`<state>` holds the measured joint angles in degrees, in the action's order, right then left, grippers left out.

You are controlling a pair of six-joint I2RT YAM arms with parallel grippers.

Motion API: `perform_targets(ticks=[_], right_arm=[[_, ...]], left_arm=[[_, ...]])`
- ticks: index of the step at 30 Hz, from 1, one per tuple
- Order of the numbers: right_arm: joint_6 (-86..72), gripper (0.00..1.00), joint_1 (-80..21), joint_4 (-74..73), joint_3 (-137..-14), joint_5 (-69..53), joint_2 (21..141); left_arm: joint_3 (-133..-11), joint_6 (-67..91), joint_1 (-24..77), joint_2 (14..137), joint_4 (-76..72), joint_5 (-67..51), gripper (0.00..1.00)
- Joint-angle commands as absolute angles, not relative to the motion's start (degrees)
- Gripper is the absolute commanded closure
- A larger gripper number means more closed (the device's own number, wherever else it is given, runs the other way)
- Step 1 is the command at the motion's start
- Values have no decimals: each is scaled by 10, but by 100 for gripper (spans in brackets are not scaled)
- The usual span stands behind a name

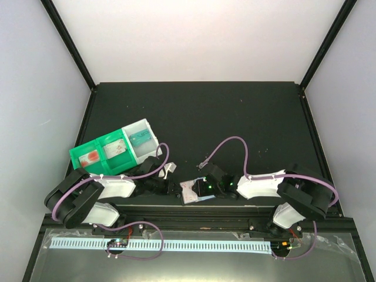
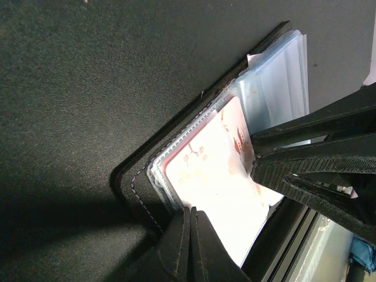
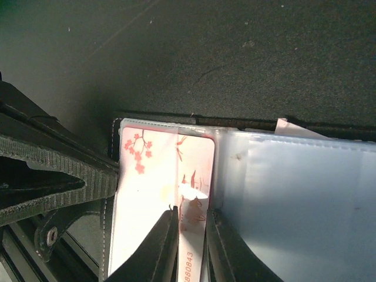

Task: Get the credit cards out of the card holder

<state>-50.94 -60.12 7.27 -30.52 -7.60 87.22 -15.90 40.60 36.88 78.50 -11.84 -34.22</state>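
**Right rests on card, left pins holder**

Right gripper (image 3: 192,216): jaws down to a thin gap, resting on the blossom-print card (image 3: 158,170). The card's long axis runs in line with those fingers, so I judge the pull goes straight back out of the card holder (image 3: 294,194).

Left gripper (image 2: 189,220): closed on the holder's clear sleeves and the card (looks like a brace).

The top view only shows the holder between both grippers; the wrist views show the fingertips.
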Motion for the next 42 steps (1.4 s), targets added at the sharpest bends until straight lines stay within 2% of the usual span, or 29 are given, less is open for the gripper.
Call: perform_targets(ticks=[1,7,19,42], right_arm=[[-511,87,-606,72,-301,-55,875],[-517,99,-604,113,-276,-62,850],[-519,99,-599,124,-243,-37,791],[-502,99,-559,121,-218,-62,775]], left_arm=[[-169,383,373,803,-83,-305,98],[-177,381,373,797,-69,-294,98],[-170,388,373,792,-65,-286,98],[-191,363,370,803,-42,-251,98]])
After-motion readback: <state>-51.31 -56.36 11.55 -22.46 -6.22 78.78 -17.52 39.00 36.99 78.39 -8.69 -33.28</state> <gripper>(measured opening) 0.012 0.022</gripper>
